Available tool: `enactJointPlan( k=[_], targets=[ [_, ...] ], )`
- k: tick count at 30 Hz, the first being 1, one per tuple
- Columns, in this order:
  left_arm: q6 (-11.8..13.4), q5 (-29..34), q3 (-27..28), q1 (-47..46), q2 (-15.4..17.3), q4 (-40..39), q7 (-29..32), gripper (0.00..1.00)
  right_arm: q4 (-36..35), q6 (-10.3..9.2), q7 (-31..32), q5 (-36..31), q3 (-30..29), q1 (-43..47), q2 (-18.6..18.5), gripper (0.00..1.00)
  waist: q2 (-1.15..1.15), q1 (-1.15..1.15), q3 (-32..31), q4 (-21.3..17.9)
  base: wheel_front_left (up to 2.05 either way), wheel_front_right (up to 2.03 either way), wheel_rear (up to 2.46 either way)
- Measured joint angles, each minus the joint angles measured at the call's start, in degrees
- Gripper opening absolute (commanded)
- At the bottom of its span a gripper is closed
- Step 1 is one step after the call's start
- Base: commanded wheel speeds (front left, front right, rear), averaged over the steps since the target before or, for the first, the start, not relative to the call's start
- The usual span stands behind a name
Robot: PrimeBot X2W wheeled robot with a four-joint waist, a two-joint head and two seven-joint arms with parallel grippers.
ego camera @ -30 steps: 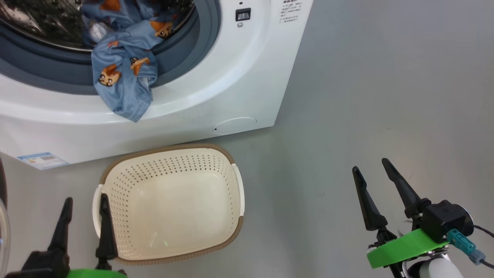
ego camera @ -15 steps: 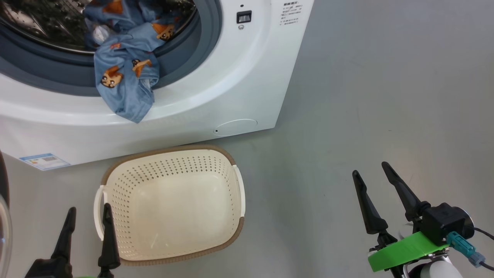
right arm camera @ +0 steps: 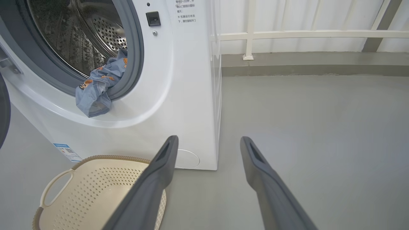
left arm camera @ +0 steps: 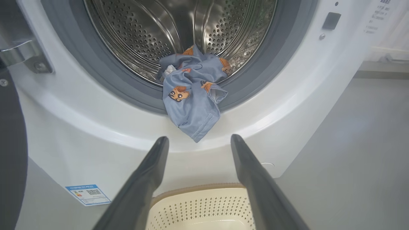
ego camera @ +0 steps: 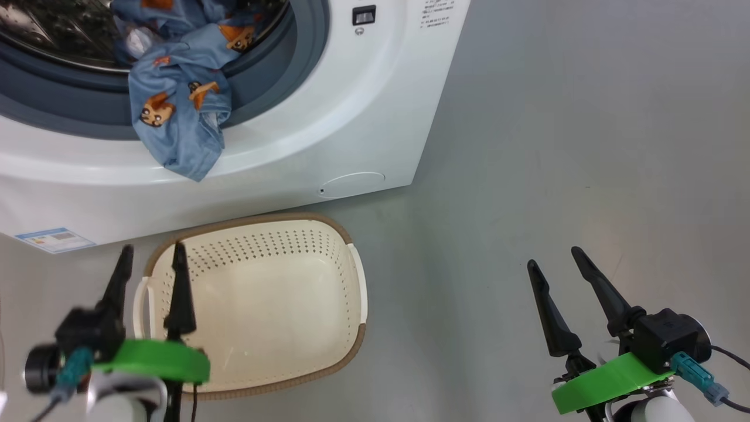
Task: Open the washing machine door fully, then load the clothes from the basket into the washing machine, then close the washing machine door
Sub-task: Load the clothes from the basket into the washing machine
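Observation:
The white washing machine [ego camera: 351,117] stands open, its steel drum [left arm camera: 134,35] bare at the back. The light blue clothes [ego camera: 176,117] with orange print lie half in the drum and hang out over the grey gasket and white front lip [left arm camera: 191,102]. The washing machine door [left arm camera: 9,153] shows as a dark edge swung out at the left. On the floor in front sits the cream basket [ego camera: 275,316], with nothing in it. My left gripper [ego camera: 152,247] is open above the basket's left rim, fingers pointing toward the machine. My right gripper [ego camera: 552,257] is open over bare floor to the right.
A blue label [ego camera: 55,239] sits low on the machine's front, and a round flap [ego camera: 351,183] near its right corner. Grey floor spreads to the right. A white railing [right arm camera: 303,34] runs along the wall behind. The metal door hinge [left arm camera: 22,54] sits at the opening's left.
My left gripper has moved forward, from the bottom edge to over the basket's left rim. The head camera has shifted slightly. Right gripper, clothes and basket stay put.

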Motion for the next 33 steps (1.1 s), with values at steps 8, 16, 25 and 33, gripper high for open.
enactJointPlan(
  k=[8,16,25,33],
  targets=[
    [-0.58,-0.41,-0.75,-12.06,0.91,8.66,1.93,1.0,-0.01,0.0,-0.01,0.0,0.22,-0.42,0.37,1.0,0.0,0.0,1.71,-0.7,0.0,0.0,0.0],
    [-0.66,0.3,-2.23,-22.41,1.6,18.6,2.23,1.0,-0.08,0.0,0.0,0.0,1.11,-2.7,1.13,1.0,0.0,0.0,5.2,-1.32,0.0,0.0,0.0],
    [0.4,1.83,-2.54,-30.75,3.8,27.85,0.89,1.0,-0.03,0.0,0.0,0.05,1.75,-4.95,1.97,1.0,0.0,0.0,8.72,-2.89,0.0,0.0,0.0],
    [1.21,2.56,-2.91,-35.01,4.67,33.29,-0.2,1.0,0.01,0.0,0.0,0.07,2.01,-5.28,2.2,1.0,0.0,0.0,10.32,-4.1,0.0,0.0,0.0]
  ],
)
